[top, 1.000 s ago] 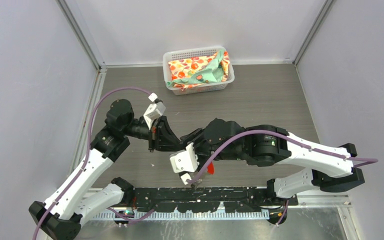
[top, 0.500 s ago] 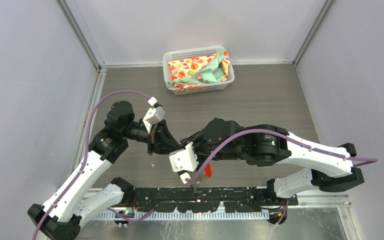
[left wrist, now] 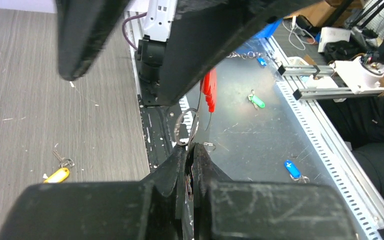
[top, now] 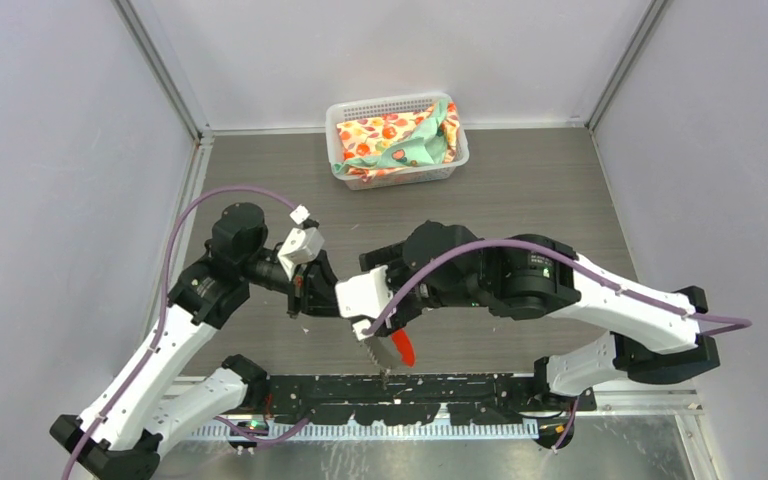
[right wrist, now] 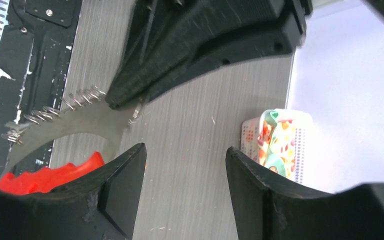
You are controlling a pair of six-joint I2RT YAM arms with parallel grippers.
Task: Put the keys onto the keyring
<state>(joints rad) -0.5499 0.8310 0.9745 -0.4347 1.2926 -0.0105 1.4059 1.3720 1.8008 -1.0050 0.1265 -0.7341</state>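
Rearward, basket (top: pixel 410 177) holds floral cloth (top: pixel 385 136); left tool (left wrist: pixel 190 150) pinches keyring (right wrist: pixel 75 127).

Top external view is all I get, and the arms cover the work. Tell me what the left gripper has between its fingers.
Observer: In the left wrist view the left gripper is shut on a silver loop of the keyring, which sticks out past its tips.
Operator: Now report the right gripper.
Observer: Its wrist view shows it open, with bare table between its fingers. The keyring's curved strip runs outside one finger.
Operator: Find me a key.
Observer: The left wrist view shows a small yellow key with a silver ring lying on the table, apart from both grippers.
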